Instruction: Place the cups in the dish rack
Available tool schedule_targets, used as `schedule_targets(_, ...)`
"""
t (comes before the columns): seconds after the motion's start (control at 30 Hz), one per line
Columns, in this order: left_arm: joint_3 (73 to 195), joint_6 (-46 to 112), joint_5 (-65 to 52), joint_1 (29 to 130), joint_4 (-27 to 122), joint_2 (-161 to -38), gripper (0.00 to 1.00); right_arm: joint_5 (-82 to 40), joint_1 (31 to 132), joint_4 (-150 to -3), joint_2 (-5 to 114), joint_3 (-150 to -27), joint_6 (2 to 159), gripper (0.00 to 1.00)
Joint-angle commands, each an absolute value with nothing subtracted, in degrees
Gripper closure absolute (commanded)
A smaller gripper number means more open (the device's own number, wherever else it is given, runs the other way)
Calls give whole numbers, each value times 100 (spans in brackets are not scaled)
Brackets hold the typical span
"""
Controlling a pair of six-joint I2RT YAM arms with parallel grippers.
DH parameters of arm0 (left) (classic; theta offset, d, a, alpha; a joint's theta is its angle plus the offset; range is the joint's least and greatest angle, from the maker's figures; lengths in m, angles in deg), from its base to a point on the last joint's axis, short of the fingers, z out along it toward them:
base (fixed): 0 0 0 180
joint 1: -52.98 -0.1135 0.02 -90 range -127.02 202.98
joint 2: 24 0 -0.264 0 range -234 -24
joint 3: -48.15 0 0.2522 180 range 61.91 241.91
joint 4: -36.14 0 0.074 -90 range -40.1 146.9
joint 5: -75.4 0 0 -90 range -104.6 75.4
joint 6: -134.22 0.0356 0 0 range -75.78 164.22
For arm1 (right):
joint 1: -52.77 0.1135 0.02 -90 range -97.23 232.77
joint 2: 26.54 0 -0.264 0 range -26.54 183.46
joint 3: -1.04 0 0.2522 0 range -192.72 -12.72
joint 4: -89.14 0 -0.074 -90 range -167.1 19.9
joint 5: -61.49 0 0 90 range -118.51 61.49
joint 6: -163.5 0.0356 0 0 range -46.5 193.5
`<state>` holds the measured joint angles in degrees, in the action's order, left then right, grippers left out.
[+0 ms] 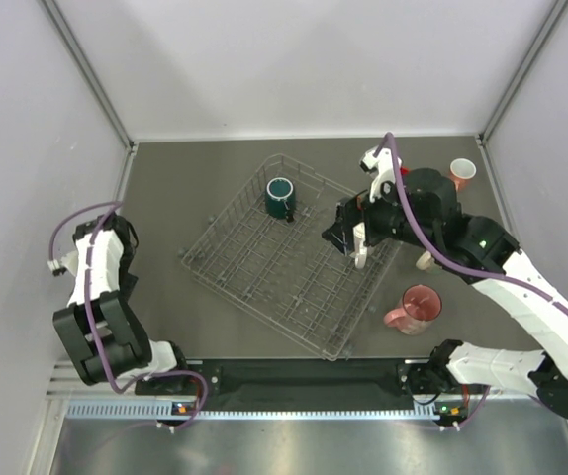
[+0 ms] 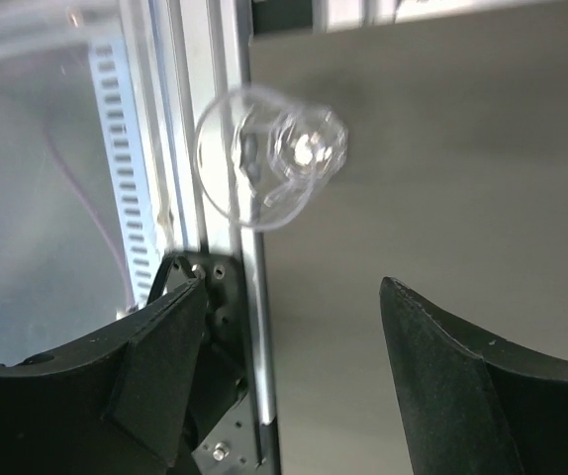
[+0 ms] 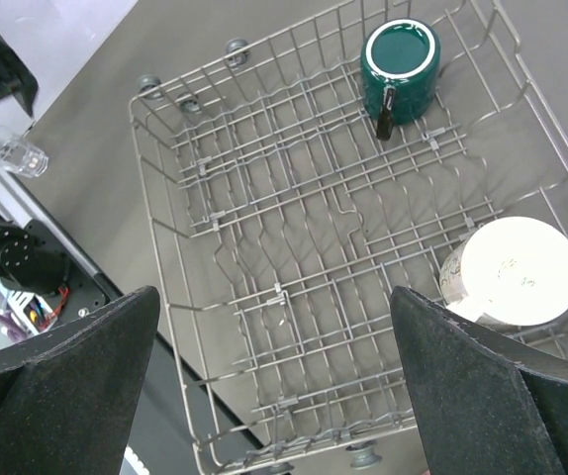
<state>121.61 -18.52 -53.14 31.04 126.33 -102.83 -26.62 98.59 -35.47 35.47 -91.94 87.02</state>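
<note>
Right pincer [image 3: 272, 295], mine: spread, above rack [image 3: 211, 214]; cream mug [image 3: 510, 272] by rack's rim, beside my finger [image 3: 502, 396]; hazard: a careless lift clips it, tipping it.

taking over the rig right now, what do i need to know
Left gripper: open, empty, pointed toward the clear glass mug at the table's edge by the rail.
Right gripper: open, empty, over the dish rack, close to the cream mug.
Done: teal mug and cream mug are in the rack.
Left: the clear glass mug, the pink mug on the table to the right of the rack, and the small salmon cup at the far right. A red patch behind the right arm may be another mug, but it is mostly hidden.
</note>
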Motion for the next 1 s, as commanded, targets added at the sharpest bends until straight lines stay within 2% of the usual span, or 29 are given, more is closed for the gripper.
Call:
schedule_targets(0.0,11721,-1626,-4827,2978,12516,-9863,24,-2509,9952,-3693,3322,-9306,8589,0)
schedule_targets(0.2,11605,-1336,-4642,2837,12163,-9923,25,-2280,9952,-3763,3164,-9078,8615,0)
schedule_targets(0.4,11657,-931,-4326,2152,11811,-10204,35,-2210,9952,-3781,3023,-9033,8598,0)
schedule_targets(0.6,12132,-852,-4791,2037,11978,-10530,34,-2210,10005,-3790,3023,-9086,8510,0)
schedule_targets(0.97,12114,-360,-4800,2002,11468,-11004,36,-2210,10023,-3869,3102,-9121,8484,0)
